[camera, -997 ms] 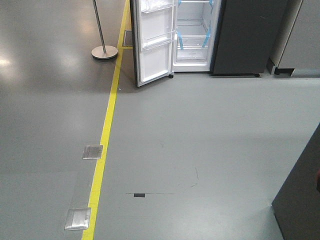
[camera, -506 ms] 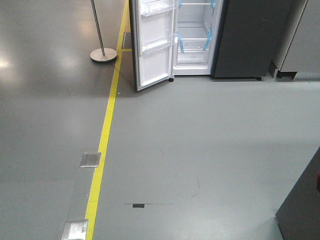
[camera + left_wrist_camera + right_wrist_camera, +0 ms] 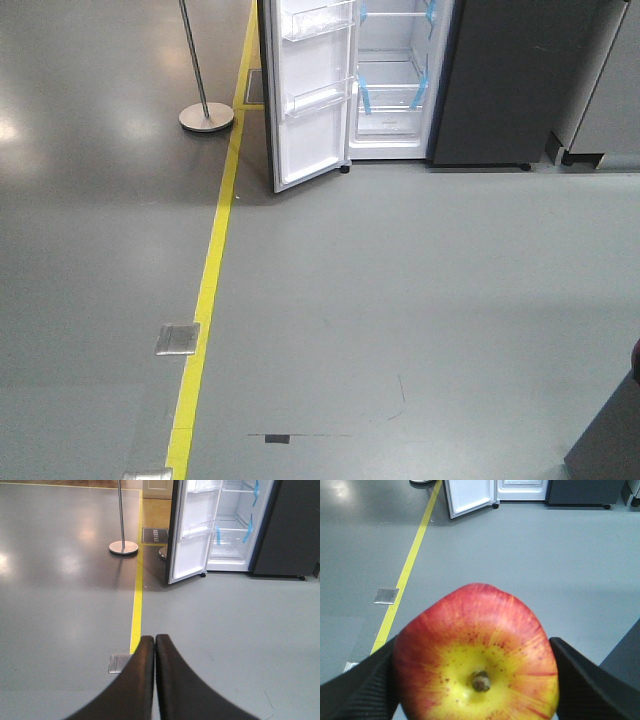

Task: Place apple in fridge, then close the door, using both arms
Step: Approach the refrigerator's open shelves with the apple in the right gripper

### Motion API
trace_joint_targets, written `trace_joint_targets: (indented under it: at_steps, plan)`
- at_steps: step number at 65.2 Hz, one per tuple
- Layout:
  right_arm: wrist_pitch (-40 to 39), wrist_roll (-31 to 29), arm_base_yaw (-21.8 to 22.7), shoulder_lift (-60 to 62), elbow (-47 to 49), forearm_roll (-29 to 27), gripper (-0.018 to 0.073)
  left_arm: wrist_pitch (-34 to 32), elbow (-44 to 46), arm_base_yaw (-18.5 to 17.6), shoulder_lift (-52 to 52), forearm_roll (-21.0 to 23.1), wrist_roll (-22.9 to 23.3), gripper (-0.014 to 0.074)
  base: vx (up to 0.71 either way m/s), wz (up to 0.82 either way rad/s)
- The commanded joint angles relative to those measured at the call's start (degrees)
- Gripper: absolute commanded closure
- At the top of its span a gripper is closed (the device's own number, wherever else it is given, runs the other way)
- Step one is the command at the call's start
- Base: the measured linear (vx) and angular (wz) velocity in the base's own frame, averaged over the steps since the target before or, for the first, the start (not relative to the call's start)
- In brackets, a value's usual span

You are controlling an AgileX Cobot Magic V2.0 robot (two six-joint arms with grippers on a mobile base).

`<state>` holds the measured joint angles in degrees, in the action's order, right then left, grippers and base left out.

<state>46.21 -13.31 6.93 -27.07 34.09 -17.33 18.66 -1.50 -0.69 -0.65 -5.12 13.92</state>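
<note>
We hold the apple (image 3: 476,630) close to the right wrist camera. It is red with a yellow patch around its stem, and the right tool (image 3: 475,690) clamps it between two black fingers. The left tool (image 3: 154,642) hangs clenched over the floor, its two dark fingers pressed tip to tip with nothing between them.

Beneath both lies the grey floor (image 3: 400,300). A yellow line (image 3: 205,290) crosses it, with a square metal plate (image 3: 177,339) just beside the line and a short black mark (image 3: 277,438) nearer us.

Well beyond, the fridge (image 3: 395,135) stands with its door (image 3: 310,130) swung wide. Clear shelf bins (image 3: 318,98) line the door's white inner face. Inside are glass shelves (image 3: 385,85) marked with blue tape strips (image 3: 365,98); those in view carry nothing. The other dark grey door (image 3: 500,80) is shut. A stand (image 3: 206,117) with a round base sits left of the line.

Only the right wrist view shows the apple. The front view shows neither tool. The left wrist and front views show a dark mat (image 3: 154,535) behind the door.
</note>
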Motion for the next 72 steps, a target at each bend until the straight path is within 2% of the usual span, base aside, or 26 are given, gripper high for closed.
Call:
trace_joint_targets:
  at_steps: [1,72]
  plan:
    - [-3.8,-0.1,0.2,-0.3,1.6,-1.0,0.0474,-4.2,-1.1,0.0,-0.8,0.2,0.4,0.0601,0.17,0.04]
    - [-3.8,-0.1,0.2,-0.3,1.6,-1.0,0.0474,-4.2,-1.1,0.0,-0.8,0.2,0.4,0.0601,0.15,0.01]
